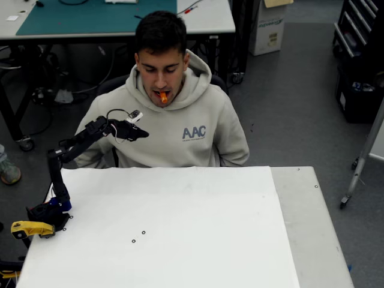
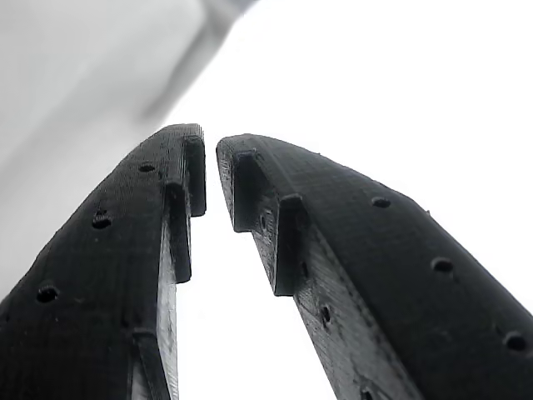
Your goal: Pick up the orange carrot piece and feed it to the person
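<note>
The orange carrot piece (image 1: 163,96) sticks out of the mouth of the person (image 1: 180,129), who sits behind the table in a beige hoodie with his head bowed. My gripper (image 1: 143,132) hovers in the air in front of his chest, below and to the left of his mouth and apart from the carrot. In the wrist view the two black fingers (image 2: 108,250) of the gripper (image 2: 210,143) stand almost together, with only a thin slit at the tips and nothing between them, against a pale blurred background.
The white table (image 1: 180,228) lies below the arm, with a few small marks near its front middle. The arm's base with a yellow clamp (image 1: 31,228) sits at the table's left edge. A desk with a green mat (image 1: 90,15) stands behind the person.
</note>
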Robot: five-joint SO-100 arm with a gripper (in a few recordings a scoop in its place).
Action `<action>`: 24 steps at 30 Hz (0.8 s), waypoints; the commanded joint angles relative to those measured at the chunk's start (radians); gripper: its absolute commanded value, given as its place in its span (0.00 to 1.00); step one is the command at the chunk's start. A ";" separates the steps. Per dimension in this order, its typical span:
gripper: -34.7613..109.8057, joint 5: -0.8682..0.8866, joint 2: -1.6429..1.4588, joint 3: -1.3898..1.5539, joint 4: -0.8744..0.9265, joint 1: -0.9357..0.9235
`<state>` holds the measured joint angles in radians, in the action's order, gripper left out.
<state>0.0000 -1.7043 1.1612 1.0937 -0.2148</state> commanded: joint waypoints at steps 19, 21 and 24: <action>0.23 0.141 -0.828 0.953 0.011 0.078; 0.23 0.141 -0.897 1.040 0.011 0.104; 0.23 0.141 -1.009 1.160 0.011 0.130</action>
<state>0.1365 -2.5694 2.2381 1.0968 -0.1043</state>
